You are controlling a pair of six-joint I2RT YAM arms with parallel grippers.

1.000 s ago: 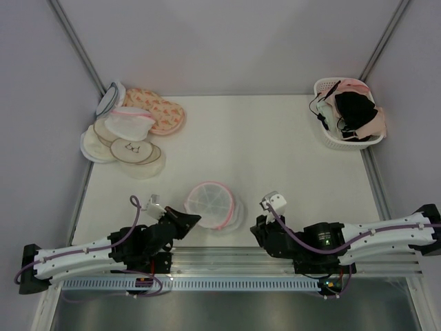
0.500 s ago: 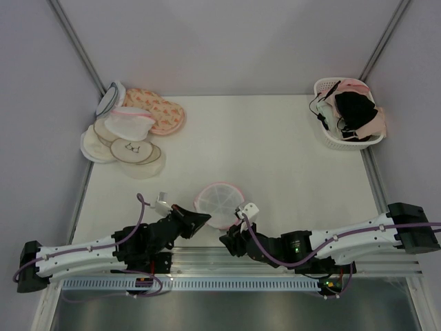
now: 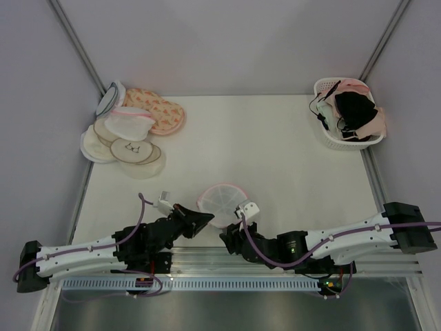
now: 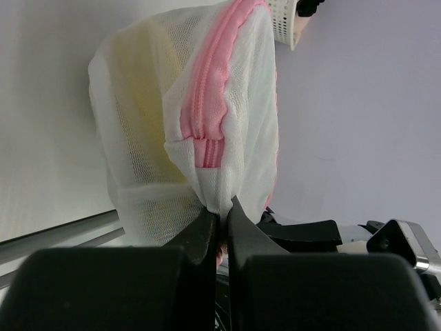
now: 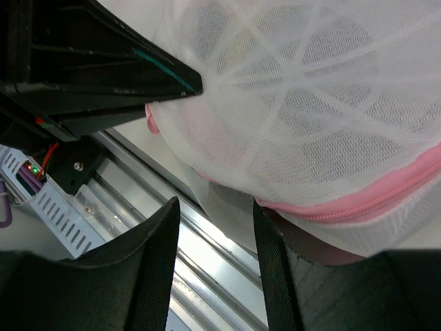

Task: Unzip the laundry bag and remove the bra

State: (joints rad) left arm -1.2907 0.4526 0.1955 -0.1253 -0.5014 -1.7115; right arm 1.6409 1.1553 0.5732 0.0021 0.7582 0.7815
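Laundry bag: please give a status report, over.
Left gripper shut on bag mesh by the zipper end. Right gripper open at bag's near edge, holding nothing. Visible zipper looks closed. Nothing in the way.

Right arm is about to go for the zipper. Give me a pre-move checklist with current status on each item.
1. Left gripper holding the laundry bag: ok, its fingers are shut on a pinch of white mesh just below the zipper's end.
2. Right gripper ready to grasp: ok, jaws apart at the bag's near edge, clamped on nothing.
3. Zipper opened: not ok, the pink teeth are closed along the stretch in view.
4. Zipper pull located: cannot tell, no view shows it clearly.
5. Bra inside: cannot tell, only a yellowish shape shows through the mesh.
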